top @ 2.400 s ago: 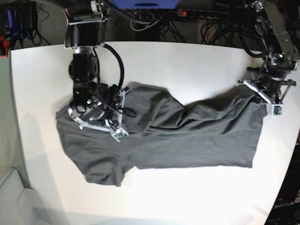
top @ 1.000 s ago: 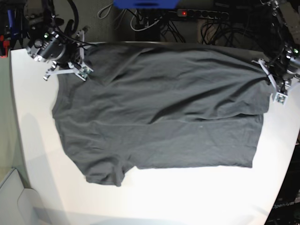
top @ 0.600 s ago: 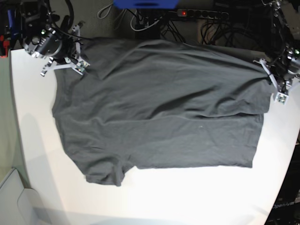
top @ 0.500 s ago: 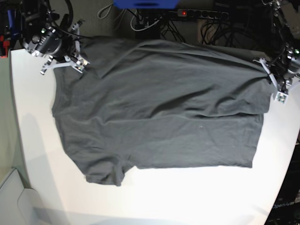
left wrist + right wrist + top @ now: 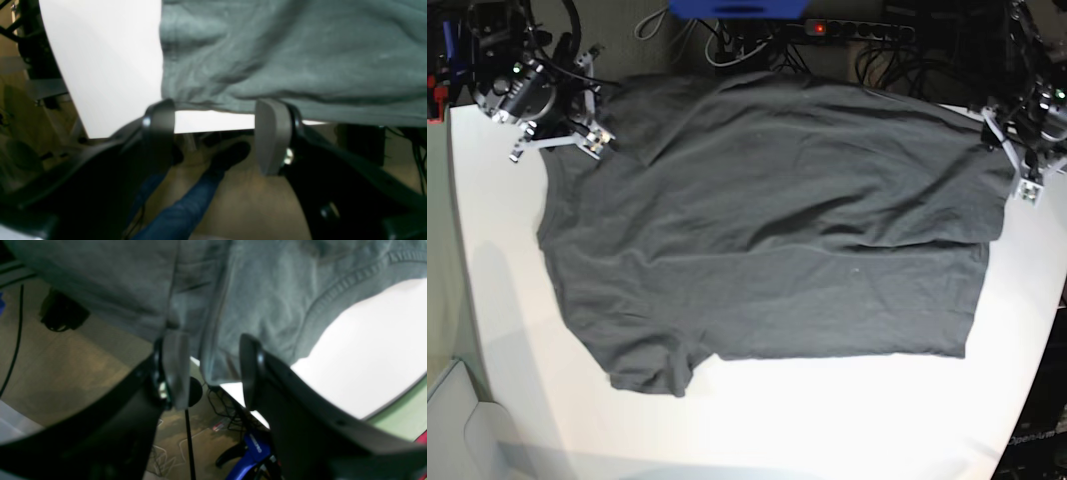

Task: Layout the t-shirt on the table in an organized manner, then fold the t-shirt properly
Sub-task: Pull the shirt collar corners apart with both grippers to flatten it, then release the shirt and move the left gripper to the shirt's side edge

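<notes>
Both end effectors parted since earlier, holding nothing | t-shirt [image 5: 767, 220] spread on table [image 5: 757, 420]

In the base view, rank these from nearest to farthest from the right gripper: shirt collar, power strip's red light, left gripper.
From the right gripper, at the table's far corner:
1. Shirt collar, just beside it.
2. Red light, behind the table's middle.
3. Left gripper, at the opposite far corner.

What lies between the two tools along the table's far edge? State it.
In the base view, only the t-shirt spans the stretch from the right tool to the left tool, covering the table.
</notes>
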Controlling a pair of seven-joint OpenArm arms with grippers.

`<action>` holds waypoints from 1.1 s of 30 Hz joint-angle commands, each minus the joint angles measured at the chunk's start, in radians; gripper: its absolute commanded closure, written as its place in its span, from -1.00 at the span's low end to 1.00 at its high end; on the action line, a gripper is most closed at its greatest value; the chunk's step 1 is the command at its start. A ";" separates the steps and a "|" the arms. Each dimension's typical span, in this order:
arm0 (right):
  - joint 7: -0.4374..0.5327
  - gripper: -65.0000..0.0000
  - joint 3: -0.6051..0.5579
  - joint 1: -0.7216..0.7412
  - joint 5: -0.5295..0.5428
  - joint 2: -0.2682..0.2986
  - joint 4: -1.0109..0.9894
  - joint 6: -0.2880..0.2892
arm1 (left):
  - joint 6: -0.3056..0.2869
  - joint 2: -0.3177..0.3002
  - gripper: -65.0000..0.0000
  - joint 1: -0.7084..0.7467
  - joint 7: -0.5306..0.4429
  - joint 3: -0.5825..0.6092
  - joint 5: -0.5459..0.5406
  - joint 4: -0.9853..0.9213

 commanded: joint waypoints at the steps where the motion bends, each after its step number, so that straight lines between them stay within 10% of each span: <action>1: 0.007 0.20 0.007 0.014 -0.001 0.008 0.015 -0.001 | 0.003 -0.014 -0.15 -0.032 -0.009 -0.030 0.003 0.037; 11: 0.005 0.54 0.005 0.067 -0.001 -0.023 0.015 -0.001 | 0.018 0.104 0.11 -0.427 -0.034 0.067 0.106 -0.140; 16: 0.005 0.89 0.005 0.070 -0.003 -0.022 0.015 -0.001 | 0.008 0.177 0.58 -0.468 -0.204 0.198 0.353 -0.267; 22: 0.005 0.93 0.035 0.070 -0.003 -0.025 0.015 -0.001 | 0.023 0.193 0.66 -0.442 -0.399 0.219 0.474 -0.378; 27: 0.005 0.93 0.039 0.104 -0.003 -0.025 -0.017 -0.001 | 0.253 0.204 0.97 -0.496 -0.433 0.219 0.531 -0.488; 33: 0.005 0.93 0.038 0.118 -0.003 -0.025 -0.065 -0.001 | 0.293 0.207 0.99 -0.502 -0.477 0.221 0.531 -0.505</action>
